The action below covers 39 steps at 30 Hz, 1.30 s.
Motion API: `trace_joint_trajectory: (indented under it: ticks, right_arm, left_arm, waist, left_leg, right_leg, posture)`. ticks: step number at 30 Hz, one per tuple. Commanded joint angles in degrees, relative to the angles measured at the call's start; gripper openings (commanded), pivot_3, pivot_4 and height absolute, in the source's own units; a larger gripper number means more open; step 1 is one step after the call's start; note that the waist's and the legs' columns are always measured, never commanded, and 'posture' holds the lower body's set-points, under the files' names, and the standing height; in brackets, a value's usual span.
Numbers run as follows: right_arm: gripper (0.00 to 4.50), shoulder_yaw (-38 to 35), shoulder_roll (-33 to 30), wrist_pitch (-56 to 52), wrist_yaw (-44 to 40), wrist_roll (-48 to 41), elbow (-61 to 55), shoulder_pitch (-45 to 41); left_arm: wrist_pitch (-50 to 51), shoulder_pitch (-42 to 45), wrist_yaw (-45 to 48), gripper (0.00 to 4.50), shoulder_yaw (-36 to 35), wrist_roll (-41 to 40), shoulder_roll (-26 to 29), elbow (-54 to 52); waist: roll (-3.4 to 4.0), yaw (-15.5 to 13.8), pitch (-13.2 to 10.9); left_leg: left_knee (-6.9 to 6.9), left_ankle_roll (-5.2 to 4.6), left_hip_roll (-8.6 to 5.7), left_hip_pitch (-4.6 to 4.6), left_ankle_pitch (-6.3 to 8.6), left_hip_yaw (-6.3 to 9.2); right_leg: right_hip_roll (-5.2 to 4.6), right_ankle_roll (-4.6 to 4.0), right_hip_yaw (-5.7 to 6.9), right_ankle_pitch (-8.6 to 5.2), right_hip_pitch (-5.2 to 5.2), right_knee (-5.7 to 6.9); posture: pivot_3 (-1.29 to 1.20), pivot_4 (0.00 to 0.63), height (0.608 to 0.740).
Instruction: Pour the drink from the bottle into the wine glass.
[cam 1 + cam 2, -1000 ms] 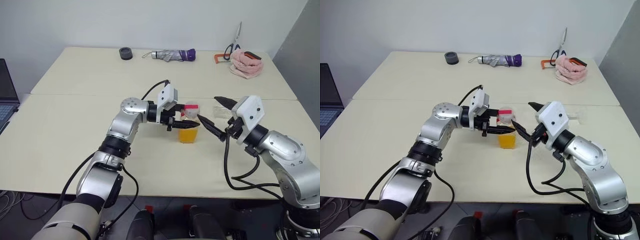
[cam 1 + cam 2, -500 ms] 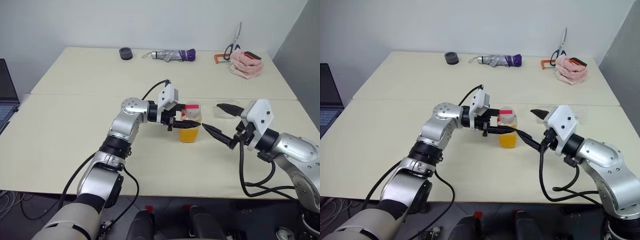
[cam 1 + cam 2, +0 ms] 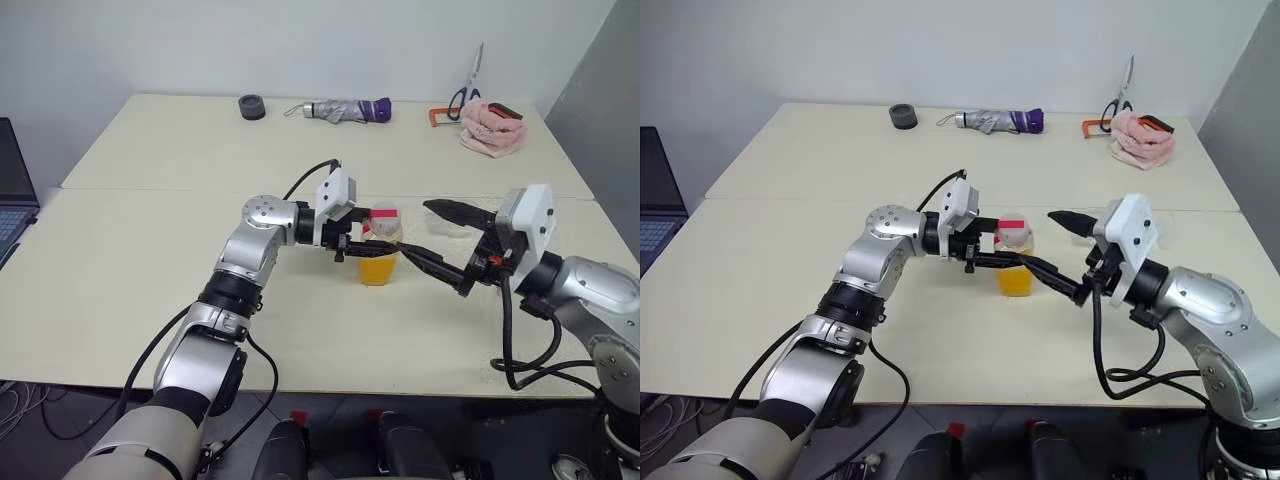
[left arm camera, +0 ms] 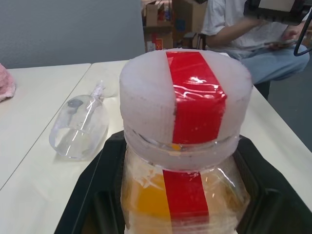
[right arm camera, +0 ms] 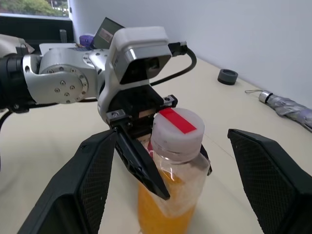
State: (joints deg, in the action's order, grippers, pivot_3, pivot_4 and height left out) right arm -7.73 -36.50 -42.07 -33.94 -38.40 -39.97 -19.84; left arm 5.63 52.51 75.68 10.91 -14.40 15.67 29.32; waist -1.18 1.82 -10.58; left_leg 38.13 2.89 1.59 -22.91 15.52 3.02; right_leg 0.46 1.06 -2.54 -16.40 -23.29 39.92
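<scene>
Left pincer (image 3: 372,247) clamped on the bottle (image 3: 380,248) of orange drink (image 3: 377,269), standing mid-frame on the table (image 3: 140,250). Right pincer (image 3: 432,236) spread wide just right of it. Wine glass (image 4: 80,126) lying on its side behind.

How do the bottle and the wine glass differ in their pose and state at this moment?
The bottle stands upright on the table; the wine glass lies on its side. The bottle holds orange drink and is capped; the wine glass is empty. The left gripper is closed on the bottle, while nothing holds the wine glass. Both are clear and rest on the same table.
</scene>
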Motion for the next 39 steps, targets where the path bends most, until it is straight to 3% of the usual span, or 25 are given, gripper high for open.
trace_joint_trajectory:
  ticks: [1,27,30,34,39]
  right_arm:
    - [3.87,1.7,0.1,-0.6,0.8,-0.4,0.5,-2.8]
    - [3.87,10.6,4.2,5.5,-2.5,7.8,13.5,-10.2]
    - [3.28,10.5,5.0,5.7,-2.7,8.2,14.4,-10.5]
    - [1.93,10.4,5.7,6.0,-2.9,8.3,14.7,-11.0]
    - [1.86,10.6,6.0,6.9,-3.3,8.9,14.6,-11.1]
  left_arm:
    - [-0.7,1.1,0.2,2.21,-1.1,-1.0,-0.2,-2.2]
    - [-0.5,0.9,0.3,2.21,-0.9,-0.9,-0.4,-2.6]
    - [-0.5,0.7,0.1,2.21,-0.9,-1.0,-0.3,-2.9]
    - [-0.4,0.5,0.0,2.21,-1.0,-1.0,-0.2,-3.2]
    - [-0.3,0.4,-0.1,2.21,-1.0,-1.0,-0.2,-3.4]
  waist:
    - [0.0,0.0,0.0]
    - [0.0,0.0,0.0]
    - [0.0,0.0,0.0]
    - [0.0,0.0,0.0]
    - [0.0,0.0,0.0]
  left_leg:
    - [0.0,0.0,0.0,0.0,0.0,0.01]
    - [0.0,0.0,0.01,0.0,0.0,0.01]
    - [0.0,0.0,0.01,0.0,0.0,0.01]
    - [0.0,0.0,0.02,0.0,0.0,0.01]
    - [0.0,0.0,0.01,0.0,0.0,0.01]
  right_leg:
    - [0.0,0.0,0.01,0.0,0.0,0.0]
    - [-0.01,0.0,0.02,0.0,0.0,0.0]
    - [-0.01,0.0,0.02,0.0,0.0,0.0]
    - [-0.01,0.0,0.02,0.0,0.0,0.0]
    - [-0.01,0.0,0.02,0.0,0.0,0.0]
  posture:
    - [0.0,0.15,0.74]
    - [0.0,0.15,0.74]
    - [0.0,0.15,0.74]
    - [0.0,0.15,0.74]
    - [0.0,0.15,0.74]
